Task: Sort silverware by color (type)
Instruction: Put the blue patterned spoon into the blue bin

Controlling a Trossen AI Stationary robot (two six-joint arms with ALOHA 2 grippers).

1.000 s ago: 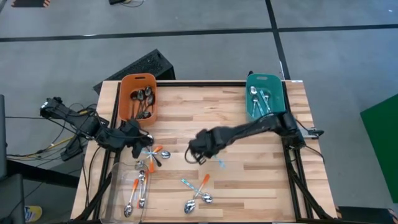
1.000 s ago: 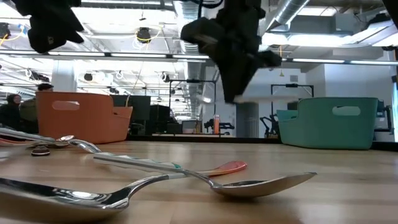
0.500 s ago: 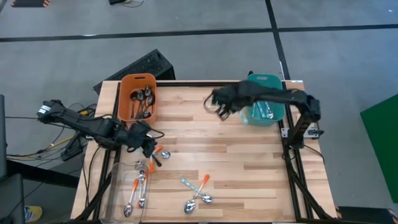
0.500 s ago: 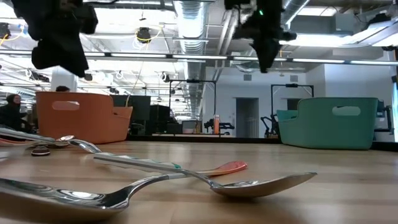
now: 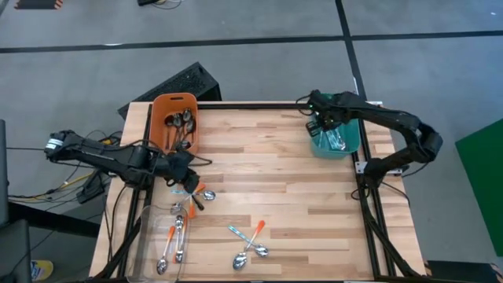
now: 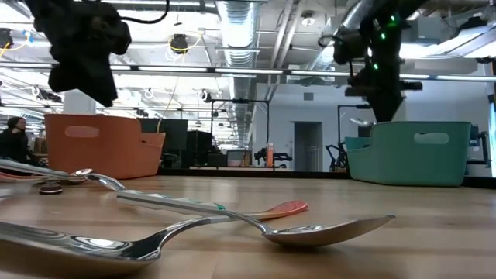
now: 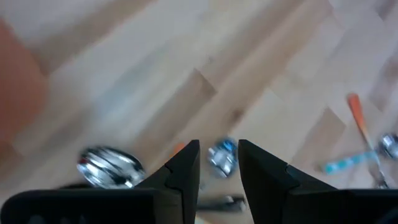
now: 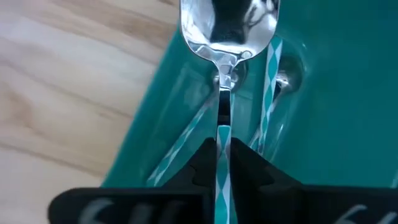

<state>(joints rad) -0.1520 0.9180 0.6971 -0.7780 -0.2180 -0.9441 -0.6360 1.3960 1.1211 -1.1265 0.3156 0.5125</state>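
My wooden table (image 5: 267, 181) carries an orange bin (image 5: 174, 122) upper left, a teal bin (image 5: 336, 126) upper right, and loose spoons (image 5: 250, 244) lower left.

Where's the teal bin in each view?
High view: teal bin at the table's far right corner, right end effector over its left edge.
Low view: right side of the picture.
Left wrist view: not in it.
Right wrist view: fills the right half.
Shared landmark: the spoon held over it.

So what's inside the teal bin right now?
The teal bin holds a few blue-handled spoons. The right claw hangs above it, shut on another spoon. That arm covers part of the bin's floor.
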